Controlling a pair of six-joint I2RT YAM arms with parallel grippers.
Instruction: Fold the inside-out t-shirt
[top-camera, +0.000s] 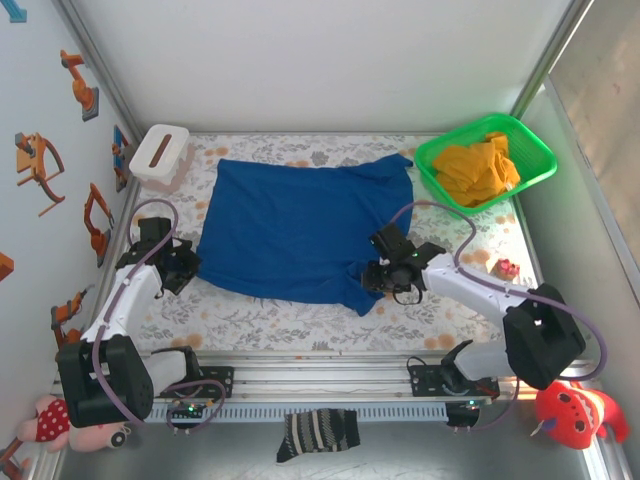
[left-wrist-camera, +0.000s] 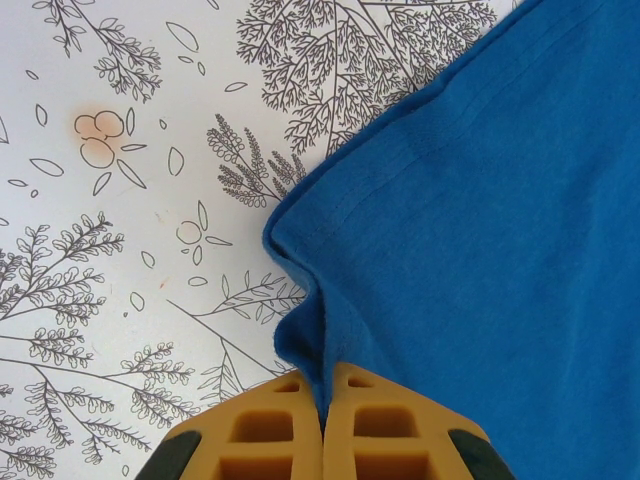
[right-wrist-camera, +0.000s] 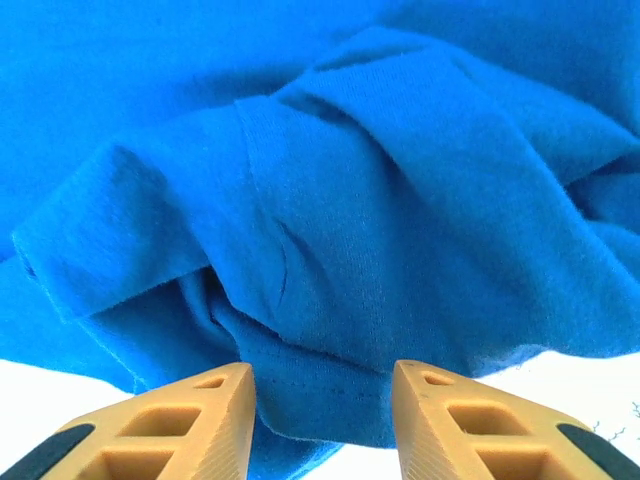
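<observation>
Two claws meet the blue t-shirt (top-camera: 300, 230), which lies spread mid-table (top-camera: 250, 315) seen from above. Left wrist: my left claw (left-wrist-camera: 322, 385) is pressed together, pinching the shirt's hem. Right wrist: my right claw (right-wrist-camera: 322, 375) is spread over bunched cloth; I'd close deep on that fold before lifting.

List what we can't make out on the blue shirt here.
Top external: seams and any print on the royal-blue cloth t-shirt too small to read.
Top external: its near-right corner hidden under the right gripper.
Left wrist: cloth depth inside the shut left gripper, hidden by its fingers.
</observation>
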